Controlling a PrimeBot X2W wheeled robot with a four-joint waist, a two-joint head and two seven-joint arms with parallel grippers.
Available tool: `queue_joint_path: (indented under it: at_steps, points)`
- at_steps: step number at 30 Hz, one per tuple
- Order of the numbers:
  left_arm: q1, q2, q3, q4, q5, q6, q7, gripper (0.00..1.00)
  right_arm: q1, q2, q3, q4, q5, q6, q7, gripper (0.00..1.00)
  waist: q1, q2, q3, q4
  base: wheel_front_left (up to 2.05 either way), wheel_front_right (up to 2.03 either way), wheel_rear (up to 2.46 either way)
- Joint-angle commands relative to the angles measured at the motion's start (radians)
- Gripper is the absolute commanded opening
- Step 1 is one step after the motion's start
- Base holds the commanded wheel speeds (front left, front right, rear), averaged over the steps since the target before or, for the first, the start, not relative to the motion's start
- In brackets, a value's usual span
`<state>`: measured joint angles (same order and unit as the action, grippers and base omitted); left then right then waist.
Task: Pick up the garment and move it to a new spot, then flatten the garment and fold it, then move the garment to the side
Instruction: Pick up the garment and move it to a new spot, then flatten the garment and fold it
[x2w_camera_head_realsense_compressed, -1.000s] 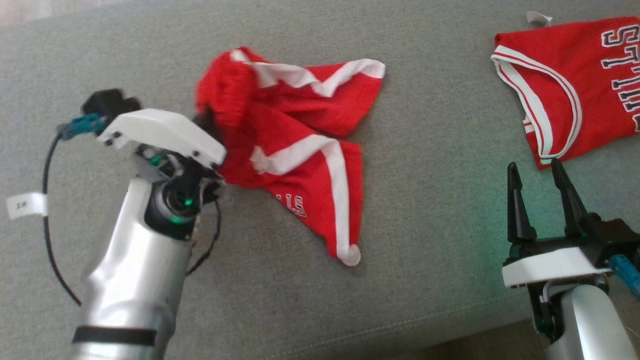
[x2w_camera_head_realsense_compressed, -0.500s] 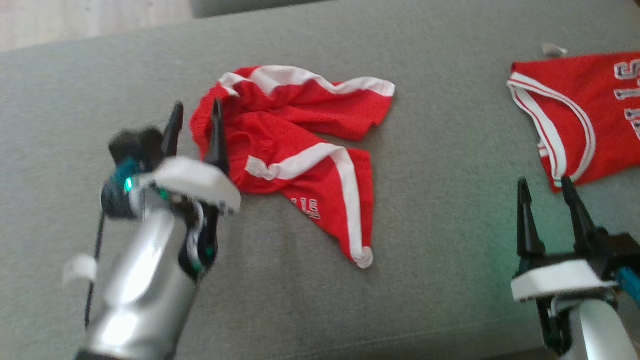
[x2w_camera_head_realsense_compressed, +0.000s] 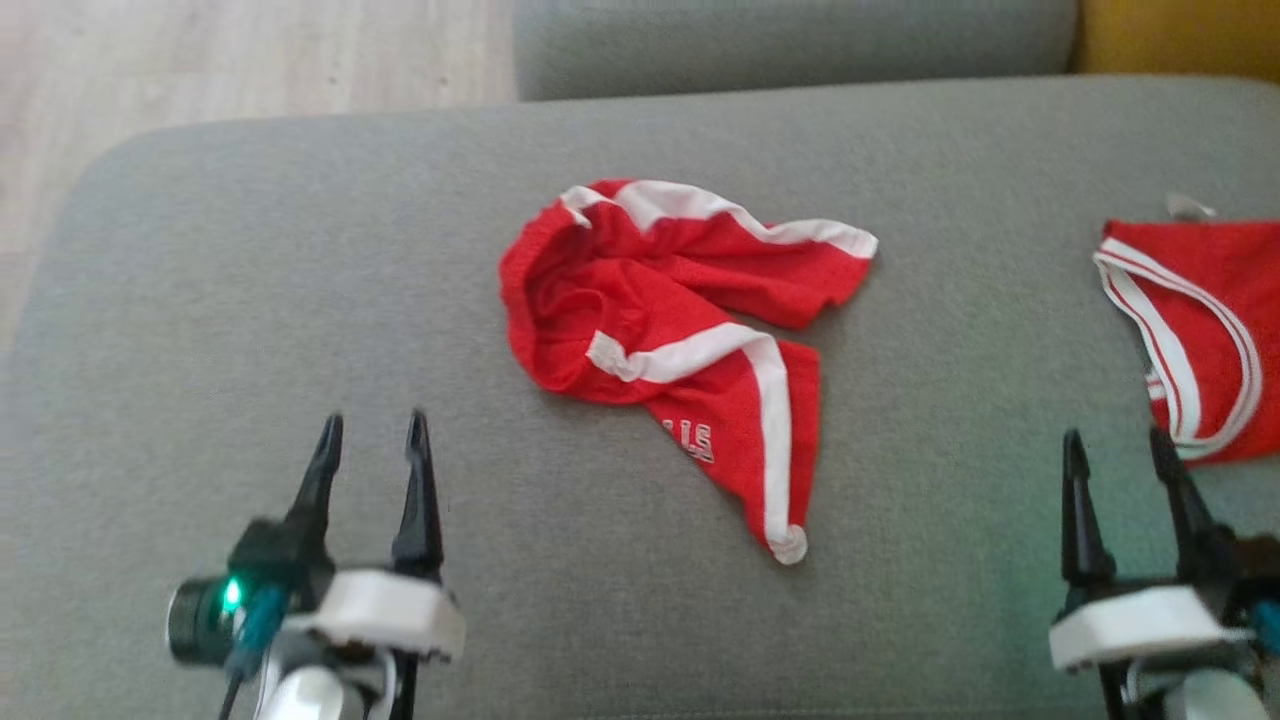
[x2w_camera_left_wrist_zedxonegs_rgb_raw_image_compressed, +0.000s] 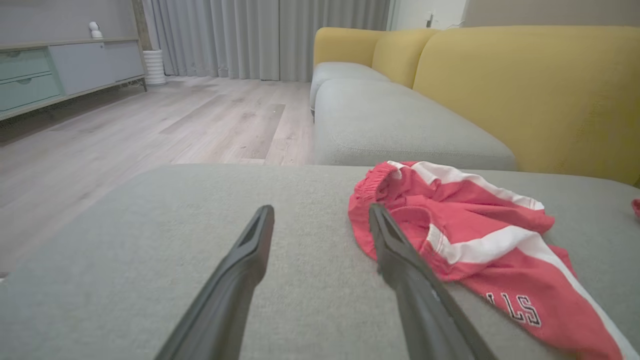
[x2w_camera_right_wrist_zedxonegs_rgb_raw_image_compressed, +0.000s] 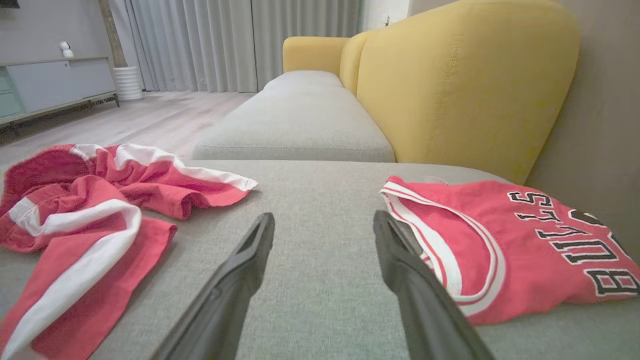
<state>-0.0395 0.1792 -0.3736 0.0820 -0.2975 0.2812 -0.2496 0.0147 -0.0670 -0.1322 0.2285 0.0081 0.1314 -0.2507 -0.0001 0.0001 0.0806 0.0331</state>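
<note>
Our left fingers (x2w_camera_head_realsense_compressed: 419, 480) stand apart above the grey sofa cushion (x2w_camera_head_realsense_compressed: 250, 280), holding and touching nothing. The garment, crumpled red shorts (x2w_camera_head_realsense_compressed: 660, 300) with white stripes, lies ahead of them and to their right, well apart, between our two pairs of fingers. Our right fingers (x2w_camera_head_realsense_compressed: 1078, 490) are likewise spread and empty, and a red jersey (x2w_camera_head_realsense_compressed: 1210, 300) lies just ahead of them. We judge flattening comes next: pinch the waistband with the left, a leg hem with the right, draw them apart, and avoid the jersey.

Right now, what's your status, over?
Left gripper open, empty. Right gripper open, empty. Shorts crumpled on cushion ahead. Jersey at right, apart from shorts.
</note>
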Motion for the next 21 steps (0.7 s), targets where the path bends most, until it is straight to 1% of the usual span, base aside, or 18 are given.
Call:
queue_joint_path:
  at_steps: [1, 5, 10, 17, 21]
  points:
    - [-0.01, 0.005, 0.056, -0.05, 0.021, -0.01, -0.012, 1.0, 0.007, -0.004, 0.019, -0.028, -0.008, -0.001, -0.011, 1.0, 0.0001, -0.0001, -0.027, 0.028, 0.0, 0.0, 0.0]
    - [0.064, 0.005, 0.088, -0.055, 0.08, -0.062, -0.012, 1.0, 0.04, 0.005, 0.012, -0.031, -0.013, -0.001, -0.011, 1.0, 0.0001, -0.0001, -0.051, 0.048, 0.0, 0.0, 0.0]
    - [0.119, -0.024, 0.141, -0.046, 0.12, -0.124, -0.012, 1.0, 0.076, 0.013, 0.01, -0.032, -0.012, -0.001, -0.011, 1.0, 0.0001, -0.0001, -0.071, 0.057, 0.0, 0.0, 0.0]
    - [0.153, -0.073, 0.201, -0.024, 0.153, -0.182, -0.012, 1.0, 0.081, 0.016, 0.018, -0.023, 0.018, -0.001, -0.011, 1.0, 0.0001, -0.0001, -0.078, 0.043, 0.0, 0.0, 0.0]
    - [0.156, -0.09, 0.221, -0.013, 0.17, -0.206, -0.012, 1.0, 0.076, 0.016, 0.032, -0.019, 0.034, -0.001, -0.011, 1.0, 0.0001, -0.0001, -0.078, 0.034, 0.0, 0.0, 0.0]
